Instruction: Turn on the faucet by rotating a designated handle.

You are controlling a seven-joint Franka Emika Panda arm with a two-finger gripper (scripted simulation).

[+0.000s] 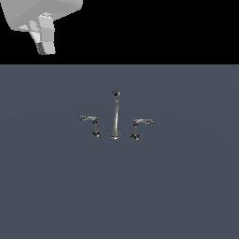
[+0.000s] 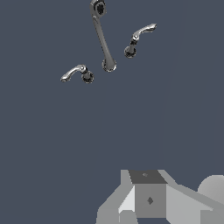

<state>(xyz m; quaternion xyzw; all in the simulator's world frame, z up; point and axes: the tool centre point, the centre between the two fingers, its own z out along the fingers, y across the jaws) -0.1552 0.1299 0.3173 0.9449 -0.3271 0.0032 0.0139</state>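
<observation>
The faucet (image 1: pixel 115 116) is a tiny chrome set with a tall slim spout and a dark round tip, standing mid-floor in the exterior view. The handle (image 1: pixel 91 123), with its thin, dim lever, stands on the exterior view's left of the spout. Its brighter twin (image 1: pixel 140 126) stands on the right. My gripper (image 1: pixel 43 46) hangs high at the exterior view's far left, well away from the faucet, open and empty. The wrist view shows the spout (image 2: pixel 103 41) and two levers (image 2: pixel 75 73) (image 2: pixel 141 35); I cannot tell which of them is the handle. Gripper parts (image 2: pixel 148 201) fill that frame's edge.
A flat dark grey floor (image 1: pixel 119 186) stretches all around the faucet. Beyond its far edge the background is black. No other objects stand in view.
</observation>
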